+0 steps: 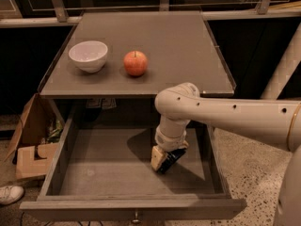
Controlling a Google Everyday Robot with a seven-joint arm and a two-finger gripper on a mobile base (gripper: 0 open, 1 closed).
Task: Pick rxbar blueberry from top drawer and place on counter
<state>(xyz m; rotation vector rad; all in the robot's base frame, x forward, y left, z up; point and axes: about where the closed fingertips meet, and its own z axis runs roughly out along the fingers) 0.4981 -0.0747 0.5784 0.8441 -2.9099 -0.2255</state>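
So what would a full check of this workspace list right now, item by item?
Surface: grey counter, flat; top drawer below it pulled open.
Job's things: rxbar blueberry, seemingly the dark shape at the tip of the gripper, inside the drawer, not on the counter.
Clutter: white bowl and apple on the counter, apart.
Gripper: lowered into the drawer's right half.
Cables: thin dark ones on the floor at bottom left.
Surroundings: cardboard box and a shoe on the floor at left.
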